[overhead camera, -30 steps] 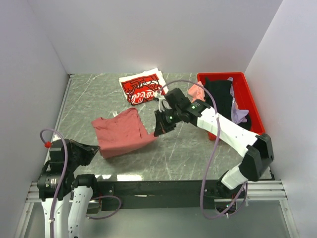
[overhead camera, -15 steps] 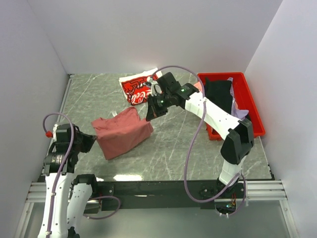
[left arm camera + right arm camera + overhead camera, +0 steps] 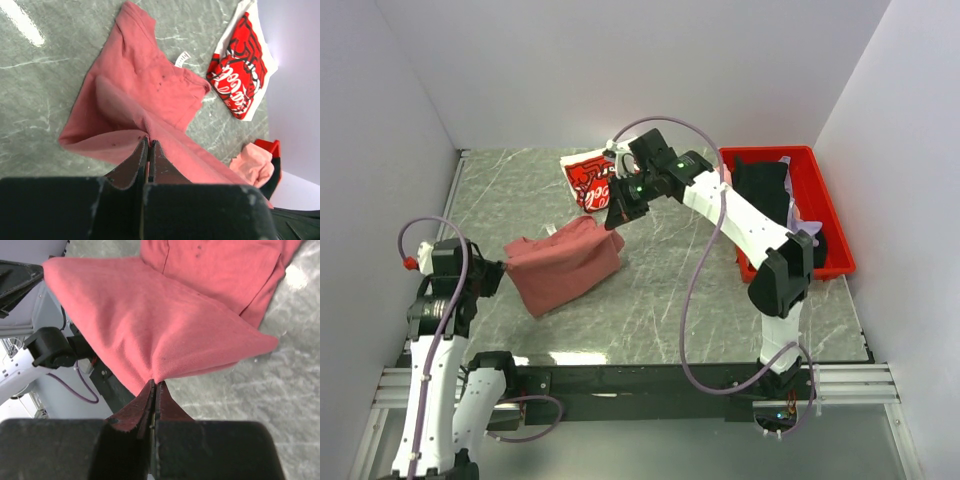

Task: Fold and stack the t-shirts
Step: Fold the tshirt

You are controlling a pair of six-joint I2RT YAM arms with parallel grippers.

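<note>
Rose tee point(image 3: 563, 268) pulled farther back, leftward

Five t-shirts point(image 3: 565, 270), one red bin point(image 3: 770, 152), two arms point(image 3: 740, 215).

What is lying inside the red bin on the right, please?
A black t-shirt fills most of the red bin, a lavender one beside it, a pink one hanging over its table-side rim. Anything beneath them is covered.
</note>
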